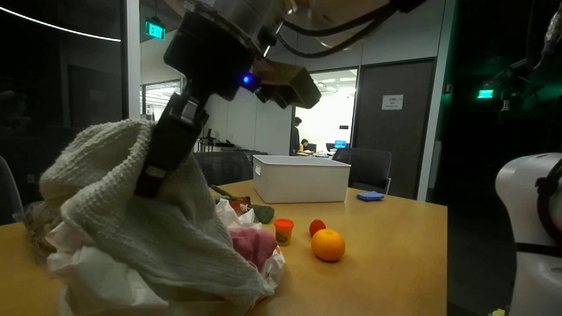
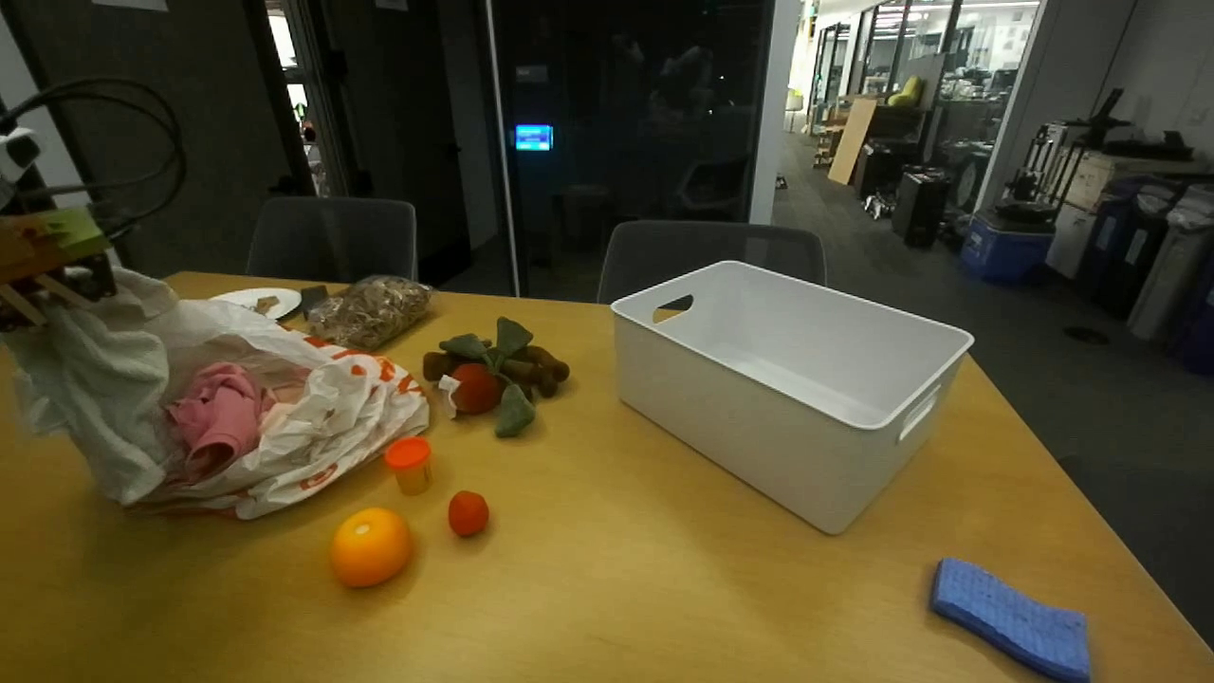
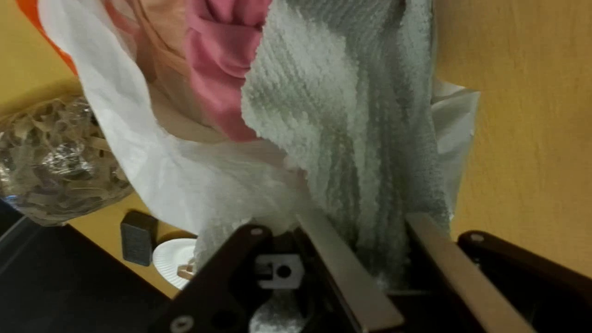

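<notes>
Notably, the gripper [image 3: 363,222] is clamped on a fold of pale towel [image 3: 342,129], which is pinched between its two fingers [image 3: 349,273] in the wrist view. The towel bunches around the fingers and drapes over a white plastic bag [image 2: 346,446] on the table [image 2: 607,588]; pink fabric [image 2: 223,413] lies beside it in the bag's mouth. Wrist view: wooden tabletop runs along the towel's right side, and a clear packet of dry brown material [image 3: 60,157] lies at left, well apart from the fingers. In an exterior view, towel and bag occupy the left side; an orange-lidded tub [image 2: 410,465] stands upright just beside the bag's right end. Nearer lie an orange [image 2: 372,547] and a small red round object [image 2: 469,513], apart from each other; farther off is a brown-and-green soft object [image 2: 503,365]. A strip of tabletop, widening toward the near side, separates this group from the white bin [image 2: 730,408]. The bin's rim opens upward, its right corner close to the table's right edge; a blue cloth [image 2: 1010,617] lies near that edge, nearer than the bin. Two chairs [image 2: 711,251] stand beyond the far edge.
</notes>
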`<state>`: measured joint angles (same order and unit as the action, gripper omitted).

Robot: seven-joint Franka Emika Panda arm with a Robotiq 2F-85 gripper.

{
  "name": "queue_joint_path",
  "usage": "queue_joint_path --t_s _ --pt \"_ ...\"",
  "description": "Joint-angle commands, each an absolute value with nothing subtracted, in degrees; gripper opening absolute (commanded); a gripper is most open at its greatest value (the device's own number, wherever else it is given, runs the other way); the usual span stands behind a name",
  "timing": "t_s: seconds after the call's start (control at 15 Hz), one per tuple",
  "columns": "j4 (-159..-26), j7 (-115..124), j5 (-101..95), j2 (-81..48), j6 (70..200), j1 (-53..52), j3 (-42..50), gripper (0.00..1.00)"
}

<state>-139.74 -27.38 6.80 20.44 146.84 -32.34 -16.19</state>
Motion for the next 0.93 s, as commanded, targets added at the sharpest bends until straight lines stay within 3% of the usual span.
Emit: queue_joint_path --t_s 0.0,0.87 --pt "-144.7 -30.7 10.9 21.8 153.3 -35.6 -14.1 0.05" --pt "-154.6 -27.7 -8.6 23.2 171.8 -24.7 -10.6 0.05"
